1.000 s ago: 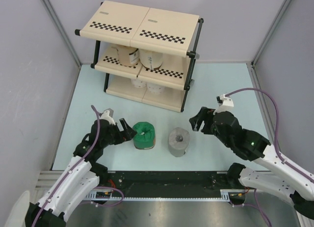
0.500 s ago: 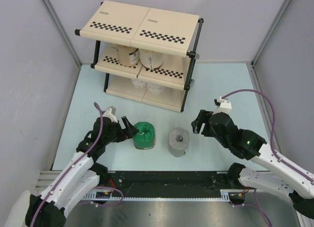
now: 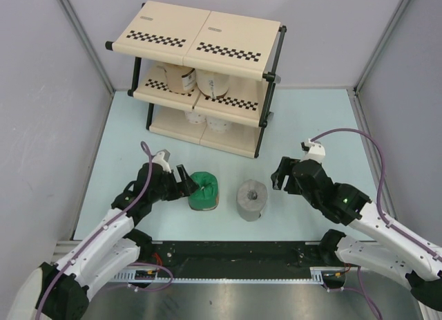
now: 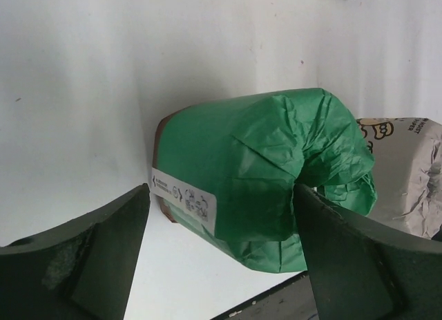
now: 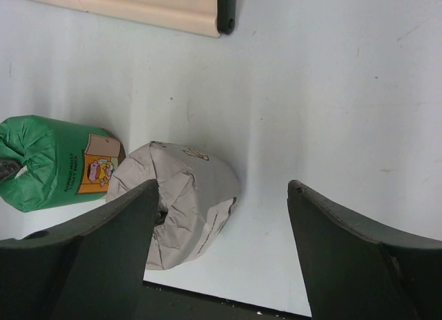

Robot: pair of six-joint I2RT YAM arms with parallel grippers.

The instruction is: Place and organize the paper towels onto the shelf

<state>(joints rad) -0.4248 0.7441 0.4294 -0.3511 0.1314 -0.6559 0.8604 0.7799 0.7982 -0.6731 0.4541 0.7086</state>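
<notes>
I have the left gripper (image 3: 189, 182) spread around the green-wrapped roll (image 3: 204, 191), which stands on end on the desk (image 3: 311, 126) in front of the shelf (image 3: 173, 26), below its left half. From the left wrist camera, one finger (image 4: 345, 258) presses against the crinkled green wrap. The other finger (image 4: 90, 258) sits just clear of the labelled side, so nothing is pinched. The grey roll (image 3: 251, 199) stands upright in front of the shelf too, under its right half and close to the green one without touching. My right gripper (image 3: 277, 175) hangs spread wide and empty, in front of the shelf's right end post and apart from the grey roll. Inside the shelf, two pale rolls (image 3: 181, 77) sit on the middle tier and two white rolls (image 3: 207, 119) on the lowest.
</notes>
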